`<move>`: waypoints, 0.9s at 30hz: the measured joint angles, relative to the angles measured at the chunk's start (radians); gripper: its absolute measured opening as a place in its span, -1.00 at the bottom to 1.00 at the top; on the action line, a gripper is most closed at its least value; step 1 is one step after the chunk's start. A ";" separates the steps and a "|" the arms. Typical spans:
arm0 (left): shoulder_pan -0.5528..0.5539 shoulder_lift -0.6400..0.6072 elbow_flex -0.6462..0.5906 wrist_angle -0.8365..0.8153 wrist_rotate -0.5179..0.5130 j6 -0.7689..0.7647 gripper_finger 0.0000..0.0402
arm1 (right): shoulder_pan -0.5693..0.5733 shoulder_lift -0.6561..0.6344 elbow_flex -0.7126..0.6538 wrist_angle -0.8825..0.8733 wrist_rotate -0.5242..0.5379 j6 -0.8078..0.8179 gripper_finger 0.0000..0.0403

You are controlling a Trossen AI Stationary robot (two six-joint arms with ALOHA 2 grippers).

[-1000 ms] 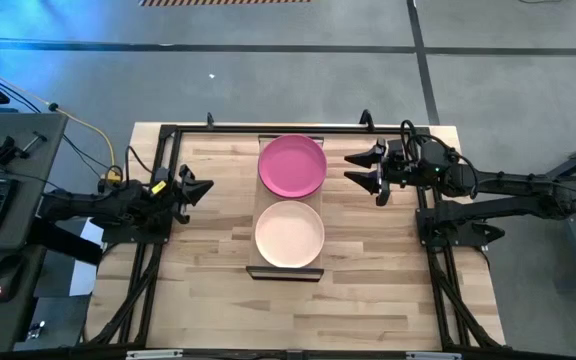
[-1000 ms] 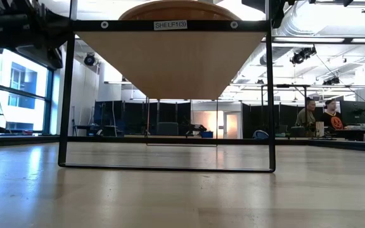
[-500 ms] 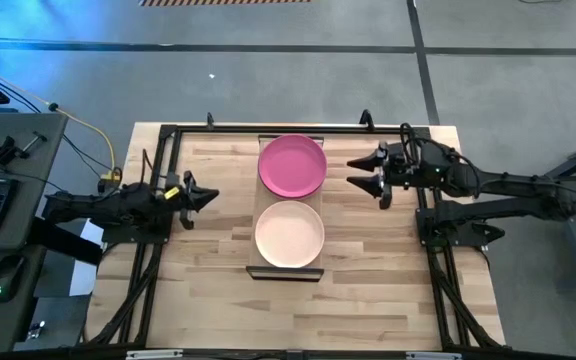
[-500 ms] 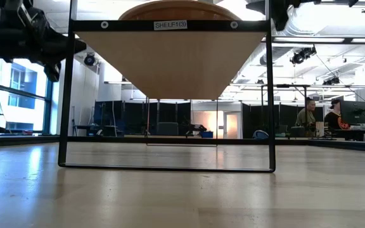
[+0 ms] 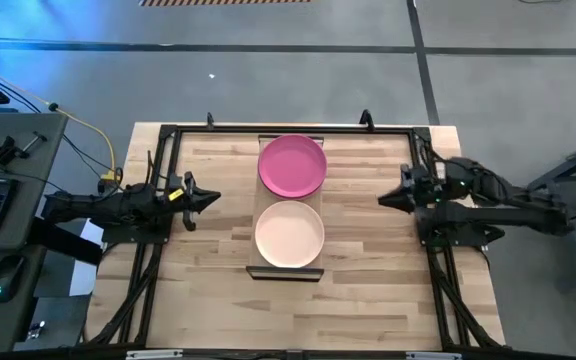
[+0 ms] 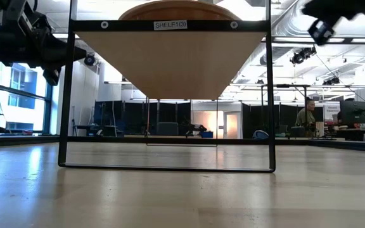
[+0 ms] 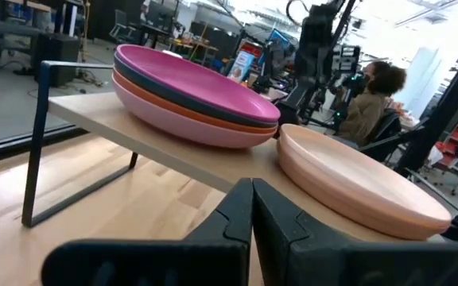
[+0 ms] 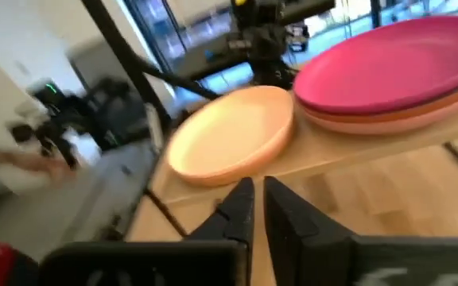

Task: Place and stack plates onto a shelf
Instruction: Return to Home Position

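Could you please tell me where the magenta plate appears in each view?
High view: magenta plate lies on the far end of the shelf, behind the peach plate.
Low view: not visible; the shelf's underside faces the camera.
Left wrist view: it tops the stack, beside the peach plate.
Right wrist view: it tops the stack, again beside the peach plate.
Shared landmark: the shelf.

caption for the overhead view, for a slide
Magenta-topped stack and peach-topped stack on the shelf, left gripper and right gripper shut and empty on either side.
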 joint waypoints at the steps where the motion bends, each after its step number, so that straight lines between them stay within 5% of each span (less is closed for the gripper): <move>1: 0.000 0.000 0.000 0.001 0.000 0.000 -1.00 | 0.000 -0.053 -0.043 0.022 0.001 0.038 -0.93; 9: 0.000 0.000 0.000 0.001 0.000 0.000 -1.00 | 0.000 -0.284 -0.271 0.281 0.090 0.090 -0.98; 19: 0.000 0.000 0.000 0.001 0.000 0.000 -1.00 | 0.013 -0.296 -0.428 0.541 0.128 0.049 -1.00; 27: 0.000 0.000 0.000 0.001 0.000 0.000 -1.00 | 0.209 -0.296 -0.441 0.549 0.266 -0.027 -1.00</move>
